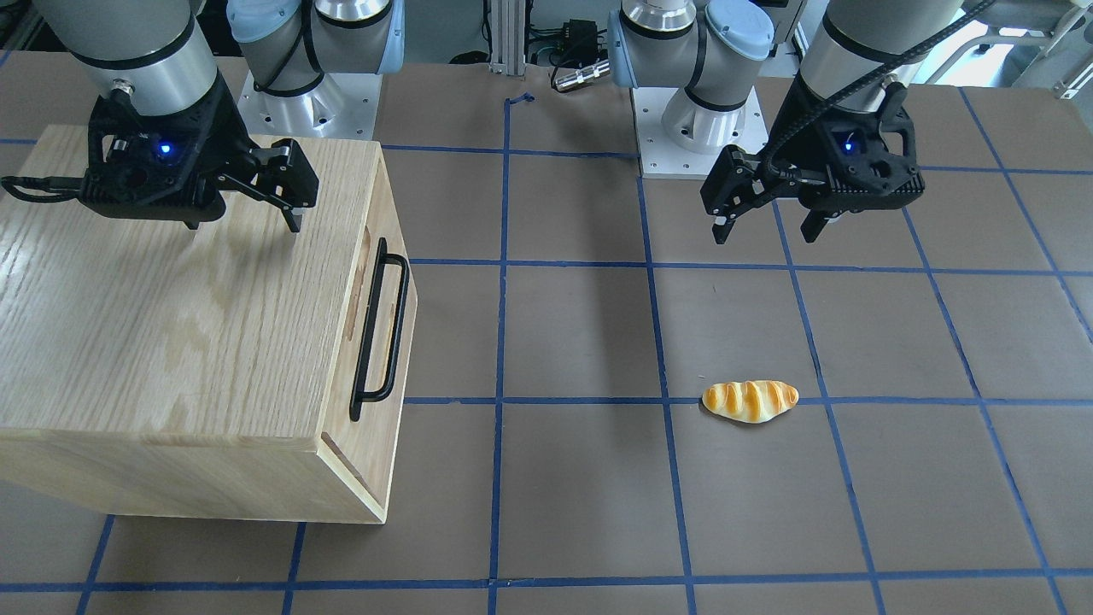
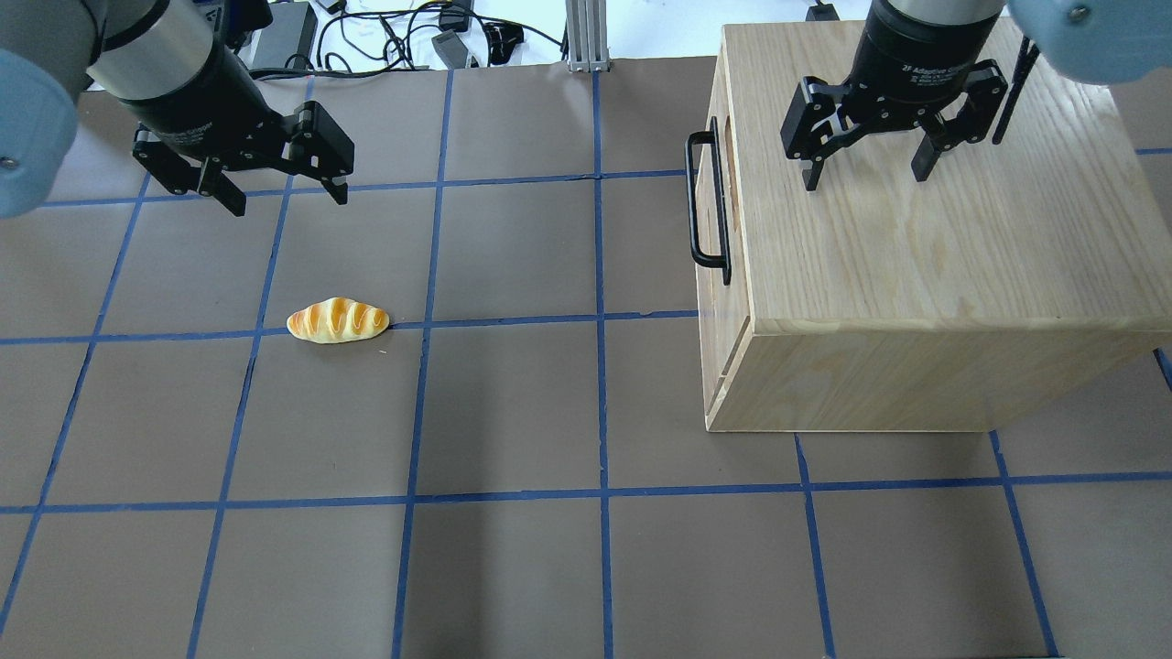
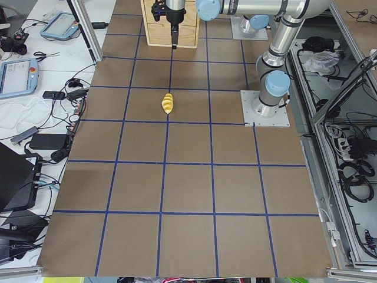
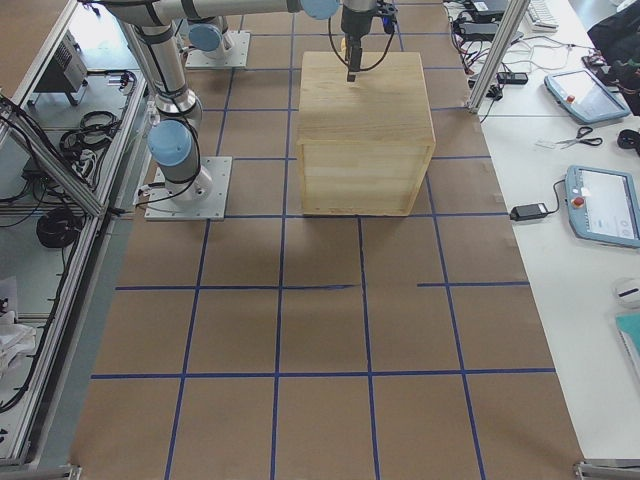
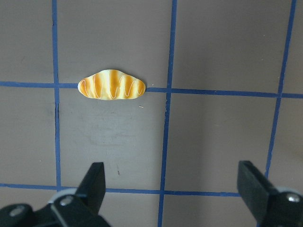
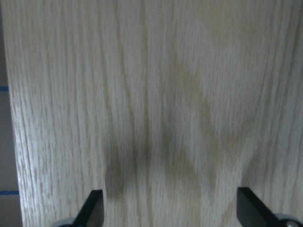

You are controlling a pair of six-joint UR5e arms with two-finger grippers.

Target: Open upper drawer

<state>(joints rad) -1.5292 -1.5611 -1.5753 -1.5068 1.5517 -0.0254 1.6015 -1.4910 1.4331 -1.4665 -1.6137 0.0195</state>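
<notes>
The upper drawer [image 1: 382, 333] is pushed in, its front flush with the oak cabinet [image 1: 171, 325]. Its long black bar handle [image 1: 398, 329] faces the table's middle and also shows in the overhead view [image 2: 693, 201]. My right gripper [image 2: 865, 177] hangs open and empty just above the cabinet's top, back from the handle; it also shows in the front view [image 1: 243, 222] and its wrist view [image 6: 170, 203]. My left gripper [image 2: 288, 199] is open and empty above the table, far from the cabinet, and also shows in the front view [image 1: 766, 233].
A toy bread roll [image 2: 338, 320] lies on the brown, blue-taped table [image 2: 513, 412], below my left gripper; it also shows in the left wrist view [image 5: 111, 85]. The arm bases [image 1: 700, 120] stand at the robot's side of the table.
</notes>
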